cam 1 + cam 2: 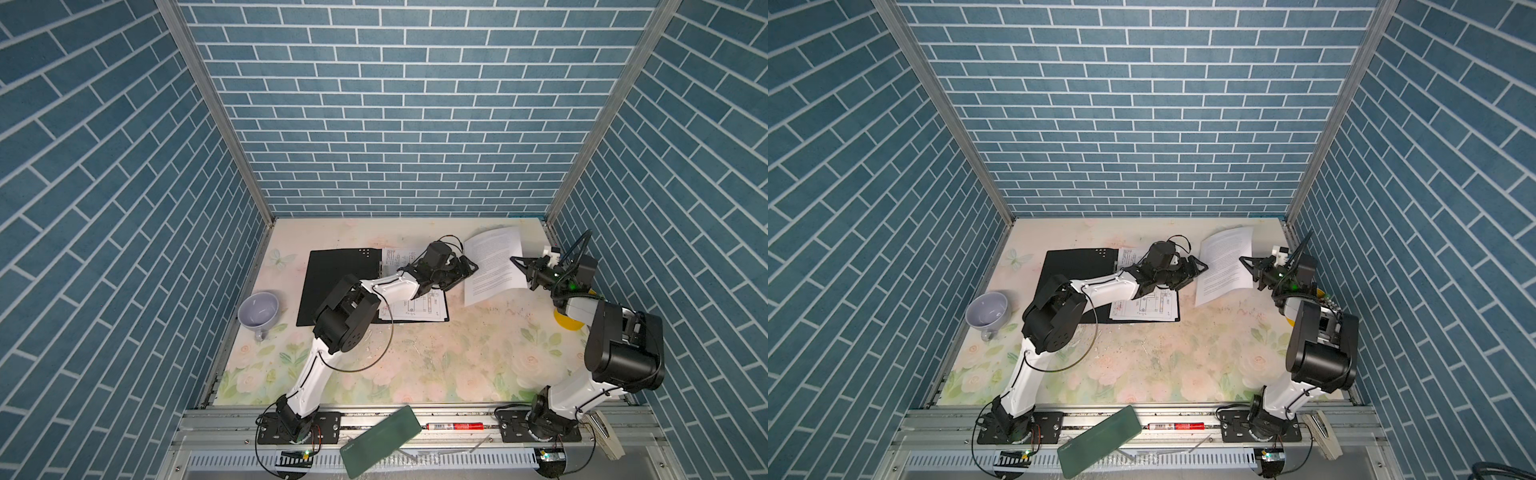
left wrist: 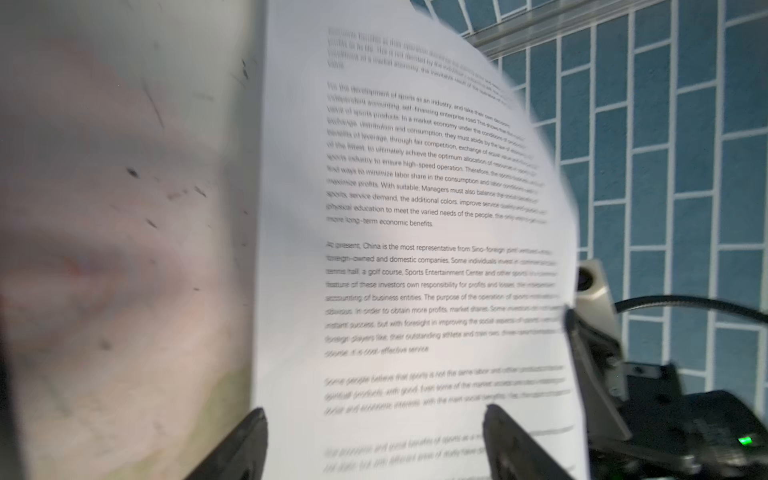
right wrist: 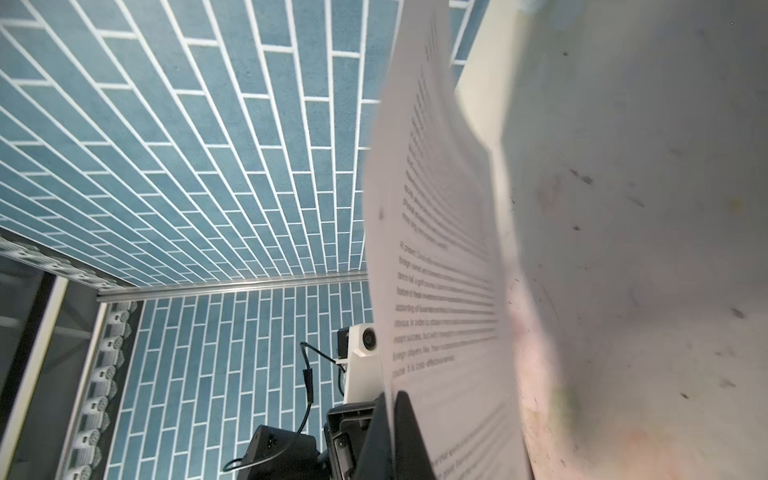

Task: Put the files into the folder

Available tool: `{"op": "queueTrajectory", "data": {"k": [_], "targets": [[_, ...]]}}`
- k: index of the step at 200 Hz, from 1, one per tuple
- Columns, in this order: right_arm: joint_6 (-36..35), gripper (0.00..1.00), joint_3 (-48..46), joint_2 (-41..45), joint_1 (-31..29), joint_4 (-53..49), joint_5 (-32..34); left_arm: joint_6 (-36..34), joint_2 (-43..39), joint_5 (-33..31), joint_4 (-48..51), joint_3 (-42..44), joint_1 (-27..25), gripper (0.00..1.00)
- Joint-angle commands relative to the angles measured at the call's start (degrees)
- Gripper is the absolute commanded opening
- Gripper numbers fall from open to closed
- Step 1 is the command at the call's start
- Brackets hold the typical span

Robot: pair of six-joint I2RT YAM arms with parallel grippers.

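Toward the back, the flowery bench [image 1: 415, 365] carries the open black folder [image 1: 332, 282], with a drawing sheet [image 1: 424, 309] flat on its right half. To the folder's right, the text sheet [image 1: 492, 266] hangs above the bench, its long side running toward the back wall. It reads "China is the most representative". The right jaws pinch its right edge; the left jaws are spread wide at its left edge. Blue brick walls [image 1: 395, 124] stand behind.

A blue brick pattern with white joints is being shown on the walls [image 1: 395, 104]. Pale pink roses and green leaves are being shown on the table [image 1: 436, 353]. The folder [image 1: 332, 274] is being seen as black, the sheet [image 1: 492, 266] white with dark print, the cup [image 1: 257, 309] lilac.
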State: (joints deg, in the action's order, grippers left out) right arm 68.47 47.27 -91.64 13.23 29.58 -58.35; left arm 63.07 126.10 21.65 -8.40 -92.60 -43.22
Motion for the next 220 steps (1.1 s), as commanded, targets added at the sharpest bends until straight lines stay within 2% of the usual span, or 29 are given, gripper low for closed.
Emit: {"op": "queueTrajectory", "data": {"k": [1, 46, 81, 117, 144, 176, 220], "targets": [[-8.09, 0.0, 6.79, 3.25, -3.68, -14.62, 4.1, -9.09, -4.6, -0.44, 10.99, -0.96, 2.37, 1.0], [-10.9, 0.0, 18.52, 2.66, -13.13, -26.86, 11.78, -18.72, -10.78, -5.8, 23.34, 0.49, 6.31, 1.0], [-10.9, 0.0, 26.57, -2.15, -21.63, -32.34, 17.62, -24.39, -15.72, -10.55, 31.27, 3.43, 10.1, 1.0], [-7.08, 0.0, 36.1, -8.34, -30.31, -31.0, 19.12, -27.23, -20.63, -12.88, 35.46, 7.76, 15.36, 1.0], [-7.03, 0.0, 43.28, -11.13, -32.87, -31.82, 20.03, -29.77, -23.34, -15.23, 38.94, 9.79, 18.83, 1.0], [-5.54, 0.0, 38.73, -9.96, -32.75, -27.68, 23.15, -30.73, -25.84, -14.19, 38.12, 13.72, 22.31, 1.0], [-2.56, 0.0, 18.82, -6.98, -33.51, -18.36, 29.14, -30.01, -28.81, -11.39, 34.39, 20.83, 26.25, 1.0]]}}
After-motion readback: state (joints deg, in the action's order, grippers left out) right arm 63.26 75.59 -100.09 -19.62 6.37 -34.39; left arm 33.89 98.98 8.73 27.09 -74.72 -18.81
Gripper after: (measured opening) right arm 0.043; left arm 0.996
